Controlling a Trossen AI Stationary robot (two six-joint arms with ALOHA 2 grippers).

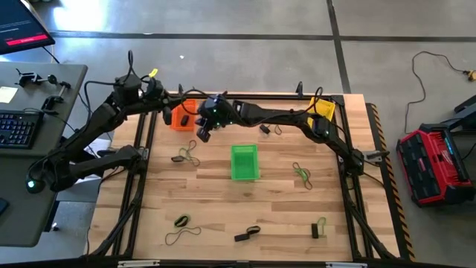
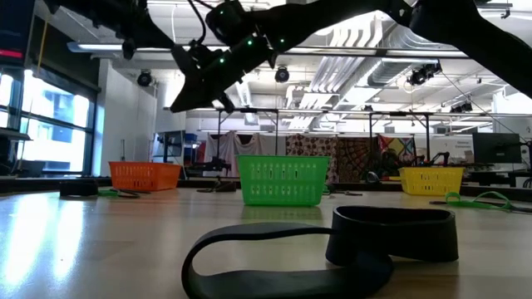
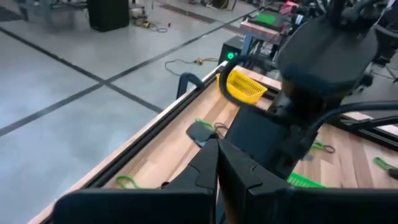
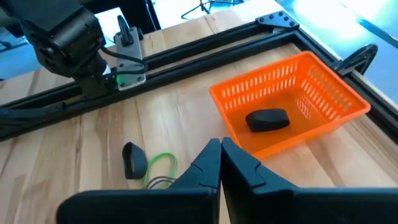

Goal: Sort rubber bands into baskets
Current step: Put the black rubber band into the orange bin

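R tool [image 4: 219, 163] closed, empty, above orange basket [image 4: 292, 99].

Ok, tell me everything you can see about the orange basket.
The orange basket is a small rectangular bin that looks like plastic, with slotted walls and an open top. It sits upright on the wooden table near the far-left corner, beside the black frame rail. One dark bundle lies inside on its floor. Both claws are near it, but neither touches it. A black and green rubber band bunch lies on the table beside it.
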